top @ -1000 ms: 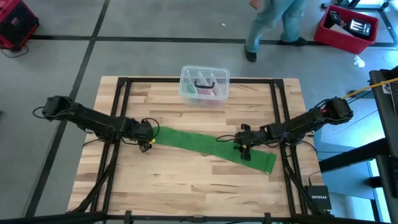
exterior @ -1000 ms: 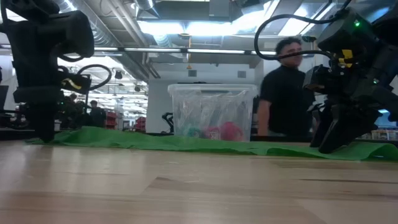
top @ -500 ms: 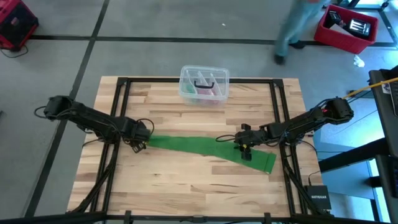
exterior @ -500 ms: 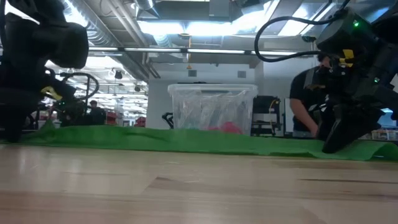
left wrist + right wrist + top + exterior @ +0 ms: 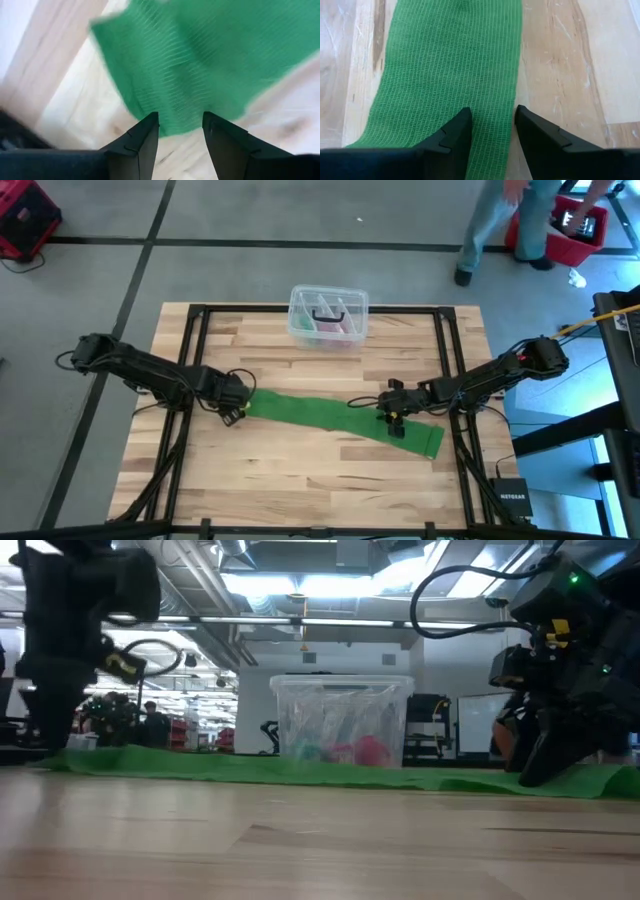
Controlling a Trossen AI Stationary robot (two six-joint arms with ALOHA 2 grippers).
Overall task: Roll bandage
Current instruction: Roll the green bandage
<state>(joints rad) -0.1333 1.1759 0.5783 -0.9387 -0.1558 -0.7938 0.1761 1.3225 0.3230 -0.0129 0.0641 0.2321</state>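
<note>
1. Bandage (image 5: 335,418) stretched flat on the desk (image 5: 300,470), a green strip lying on the near side of the clear plastic box (image 5: 328,315), running from the left arm across to the right arm.

2. Left end effector (image 5: 238,406) is back at the strip's left end; half a second ago that end had been drawn out farther from the box's side, and now it sits closer in, much as it lay a second ago. A pull, then a give-back.

3. Its fingers (image 5: 145,140) are spread, the bandage's end lying just ahead of the gap in the left wrist view. No pinch that I can see, and no curl of fabric yet.

4. Right end effector (image 5: 393,420) hasn't budged over the second. It holds its post on the strip's far part from the left arm, fingers (image 5: 455,135) apart and pressed down onto the fabric, pinning rather than pinching.

5. What this means, by my reading: the strip has been tensioned and straightened, one end anchored. The rolling proper has not begun; the bandage is still one long band, no cylinder anywhere.

6. Next call, I judge, is for the left arm to fold that free end over and start the first turn.
</note>
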